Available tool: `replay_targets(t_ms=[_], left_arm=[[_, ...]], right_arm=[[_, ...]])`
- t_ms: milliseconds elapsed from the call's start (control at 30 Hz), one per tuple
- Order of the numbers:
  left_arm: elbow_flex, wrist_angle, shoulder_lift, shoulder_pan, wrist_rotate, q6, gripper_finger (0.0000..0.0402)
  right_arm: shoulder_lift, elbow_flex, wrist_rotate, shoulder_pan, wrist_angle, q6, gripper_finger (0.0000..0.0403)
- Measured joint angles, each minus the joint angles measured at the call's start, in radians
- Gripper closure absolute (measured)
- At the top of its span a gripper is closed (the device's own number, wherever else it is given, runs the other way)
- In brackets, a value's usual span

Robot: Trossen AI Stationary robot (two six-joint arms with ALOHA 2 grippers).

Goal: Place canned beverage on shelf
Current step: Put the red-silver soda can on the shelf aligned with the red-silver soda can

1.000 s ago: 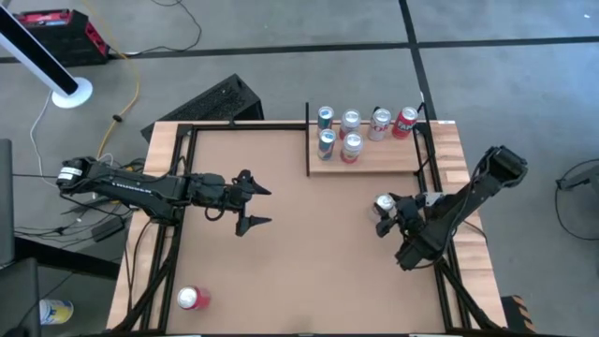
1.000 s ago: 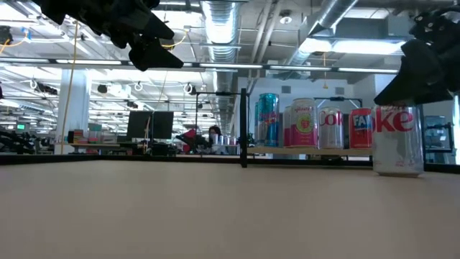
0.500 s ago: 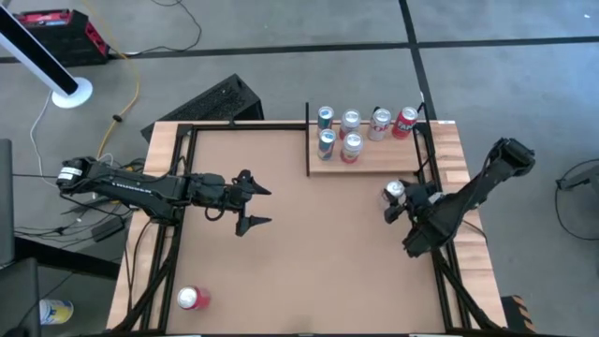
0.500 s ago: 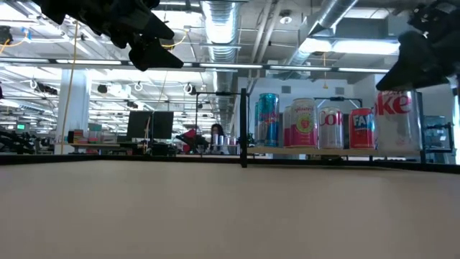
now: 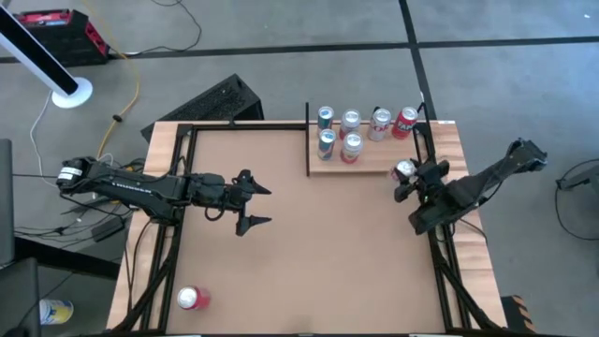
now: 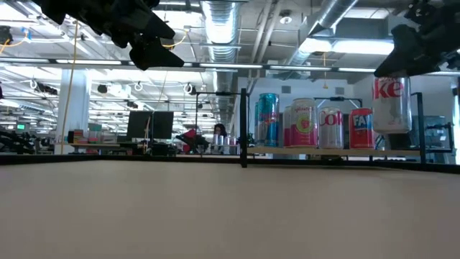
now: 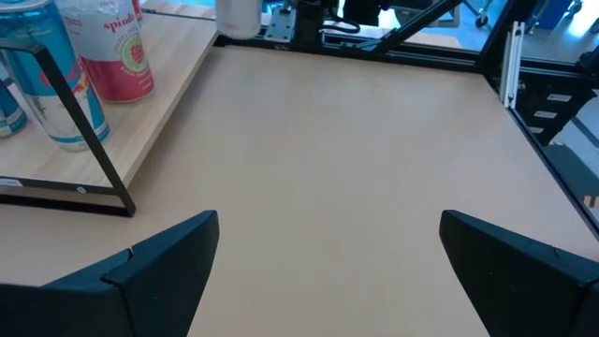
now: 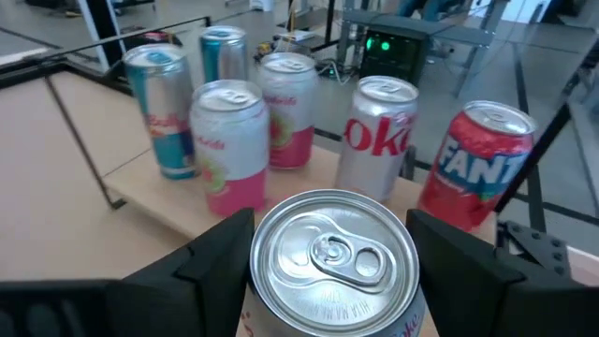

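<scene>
right tool (image 5: 412,178) clamped on silver can (image 5: 404,169), raised just beside the shelf (image 5: 370,162).

Bright overhead lighting, soft shadows, sharp

1. Canned beverage (image 5: 404,170): silver Diet Coke can with red lettering, upright, pull-tab top unopened, lifted clear off the bench (image 5: 309,243).
2. It sits between the fingers of the right end effector (image 5: 412,178), just at the shelf's front right corner, above shelf level in the low view (image 6: 391,103).
3. Shelf (image 5: 370,165): pale wood-plank panel with thin black posts, at the bench's far right.
4. Shelf already carries six upright cans, in two rows toward its back.
</scene>
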Motion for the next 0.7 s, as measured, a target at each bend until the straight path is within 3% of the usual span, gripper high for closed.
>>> replay_targets(t_ms=[167, 300, 700], left_arm=[[0.000, 0.001, 0.000, 0.000, -0.003, 0.010, 0.0010], [0.000, 0.001, 0.000, 0.000, -0.019, 0.017, 0.0010], [0.000, 0.001, 0.000, 0.000, -0.019, 0.019, 0.0010]], right_arm=[[-0.085, 0.000, -0.001, -0.069, 0.094, -0.150, 0.0125], [-0.123, -0.019, -0.019, -0.141, 0.268, -0.330, 0.0125], [-0.127, -0.099, -0.225, -0.482, 0.795, -0.923, 0.0125]])
